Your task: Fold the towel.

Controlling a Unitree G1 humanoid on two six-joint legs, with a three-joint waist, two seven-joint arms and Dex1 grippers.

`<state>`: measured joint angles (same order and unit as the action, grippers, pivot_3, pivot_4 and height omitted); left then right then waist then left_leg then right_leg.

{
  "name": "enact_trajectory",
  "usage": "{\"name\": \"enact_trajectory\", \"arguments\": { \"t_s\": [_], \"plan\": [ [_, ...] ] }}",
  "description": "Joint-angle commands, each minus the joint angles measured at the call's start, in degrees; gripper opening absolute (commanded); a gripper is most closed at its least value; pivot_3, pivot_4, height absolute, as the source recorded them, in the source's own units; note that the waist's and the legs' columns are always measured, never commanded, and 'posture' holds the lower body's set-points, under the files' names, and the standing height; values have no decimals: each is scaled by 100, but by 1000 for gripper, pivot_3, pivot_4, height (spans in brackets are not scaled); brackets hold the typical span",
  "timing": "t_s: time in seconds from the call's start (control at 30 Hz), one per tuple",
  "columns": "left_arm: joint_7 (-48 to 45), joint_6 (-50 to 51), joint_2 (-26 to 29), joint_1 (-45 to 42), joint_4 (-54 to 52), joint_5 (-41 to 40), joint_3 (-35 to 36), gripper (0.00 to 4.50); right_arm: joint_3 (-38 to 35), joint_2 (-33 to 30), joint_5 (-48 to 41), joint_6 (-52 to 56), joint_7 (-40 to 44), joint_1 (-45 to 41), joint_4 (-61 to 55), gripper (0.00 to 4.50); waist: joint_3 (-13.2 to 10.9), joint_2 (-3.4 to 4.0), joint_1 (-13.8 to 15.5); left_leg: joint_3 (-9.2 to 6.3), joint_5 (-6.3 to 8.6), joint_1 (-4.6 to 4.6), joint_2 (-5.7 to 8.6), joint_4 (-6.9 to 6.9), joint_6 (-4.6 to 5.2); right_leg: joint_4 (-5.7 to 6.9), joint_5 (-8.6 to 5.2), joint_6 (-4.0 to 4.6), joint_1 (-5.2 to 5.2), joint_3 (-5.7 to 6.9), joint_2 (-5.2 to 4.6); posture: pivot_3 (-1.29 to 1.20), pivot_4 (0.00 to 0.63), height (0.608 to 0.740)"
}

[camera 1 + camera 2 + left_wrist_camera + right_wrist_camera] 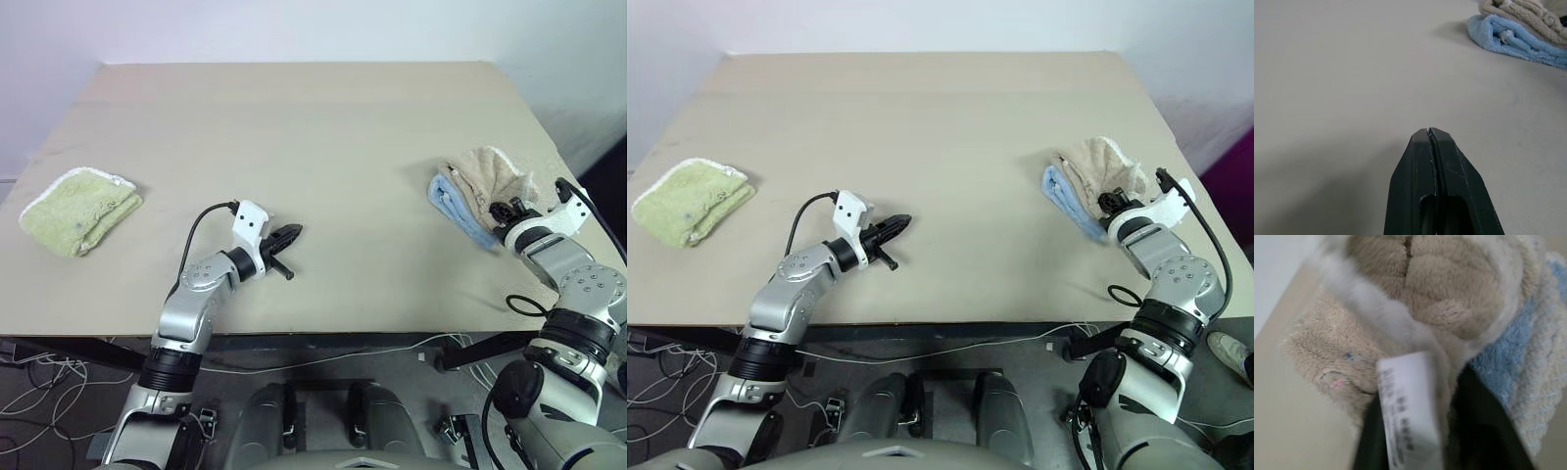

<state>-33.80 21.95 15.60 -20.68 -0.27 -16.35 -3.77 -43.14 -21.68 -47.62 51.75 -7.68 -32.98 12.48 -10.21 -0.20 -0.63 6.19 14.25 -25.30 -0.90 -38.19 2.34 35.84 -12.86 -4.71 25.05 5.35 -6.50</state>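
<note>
The beige towel lies bunched on top of a folded light blue towel at the right side of the worktop, near its right edge, and a folded green towel sits well apart at the far left. The right claw is at the near edge of the beige towel, its black fingers parted with the towel's white label and edge trim between them; whether they actually pinch the cloth cannot be told. The left claw hangs over bare worktop near the middle, fingers pressed together and holding nothing, well apart from the beige towel.
</note>
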Motion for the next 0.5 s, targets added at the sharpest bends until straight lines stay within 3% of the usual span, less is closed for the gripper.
{"name": "enact_trajectory", "arguments": {
  "t_s": [0.03, 0.2, 0.23, 0.37, 0.43, 0.5],
  "plan": [
    [-58, -154, -31, -122, 19, 19, -19, 0, -128, -61, -183, -194, 16, 67, -540, 2584, 0, 0, -2, -1, 0, 0, 0, 0, 0, 0, 0, 0, 0, 0, 0, 0, 150, 740],
    [-79, -215, -75, -210, 196, 44, -15, 0, -243, -22, -269, -432, -158, 166, -920, 4309, 0, 0, 3, -1, 0, 0, 0, 0, 1, 0, -1, -1, 0, 0, 0, 0, 150, 740],
    [-58, -239, -98, -244, 245, 56, 0, 0, -299, -35, -259, -518, -226, 169, -990, 4454, 0, 0, 1, -1, 0, 0, 0, 0, 1, 0, -1, -1, 0, 0, 0, 0, 150, 740],
    [253, -430, -165, -459, 609, 244, 145, 0, -149, -160, 44, -999, -180, 252, -1309, 4454, 0, 0, 8, -1, 0, 0, 1, -1, 0, 1, -1, -1, 0, 0, 0, 0, 150, 740],
    [458, -508, -167, -586, 862, 327, 252, 0, 249, -247, 357, -1215, 47, 387, -1552, 4454, 0, 0, 0, -1, 0, 0, 1, -1, 1, 2, -1, -2, 0, 0, 0, 0, 150, 740],
    [705, -627, -149, -694, 1068, 447, 353, 0, 1103, -501, 1041, -1552, 495, 686, -1875, 4454, 0, 1, -9, -1, 1, 0, 1, -1, 1, 2, -3, -4, 1, -1, 0, 0, 150, 740]
  ]
}}
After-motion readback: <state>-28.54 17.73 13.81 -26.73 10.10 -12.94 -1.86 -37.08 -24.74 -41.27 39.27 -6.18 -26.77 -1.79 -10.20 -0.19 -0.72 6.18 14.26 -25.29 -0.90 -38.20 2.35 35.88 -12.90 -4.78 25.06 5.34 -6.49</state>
